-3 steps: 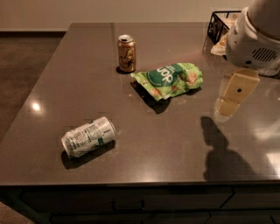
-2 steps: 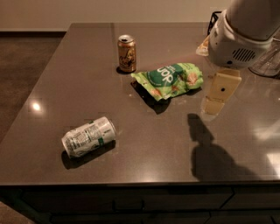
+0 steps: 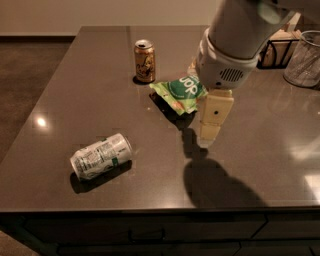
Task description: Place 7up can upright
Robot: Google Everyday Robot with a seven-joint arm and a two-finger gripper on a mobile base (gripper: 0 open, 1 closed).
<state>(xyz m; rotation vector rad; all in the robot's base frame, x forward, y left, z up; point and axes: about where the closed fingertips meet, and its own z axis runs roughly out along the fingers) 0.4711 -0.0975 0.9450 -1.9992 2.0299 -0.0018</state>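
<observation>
Jaws unreadable, gripper (image 3: 209, 136) beside green bag (image 3: 176, 93); 7up can (image 3: 101, 156) on its side, axis lower-left to upper-right.

A large dark grey-brown table with a smooth, glossy top (image 3: 90, 75) fills most of the view. Behind it is a pale plain wall (image 3: 100, 12) with a dark baseboard (image 3: 35, 37), and at the left a brown carpet floor (image 3: 25, 80). A small bright light reflection (image 3: 40, 121) shines on the left part of the top. Under the front edge is a dark cabinet front (image 3: 150, 232). The gripper (image 3: 209, 136) hangs over the right half of the table.
</observation>
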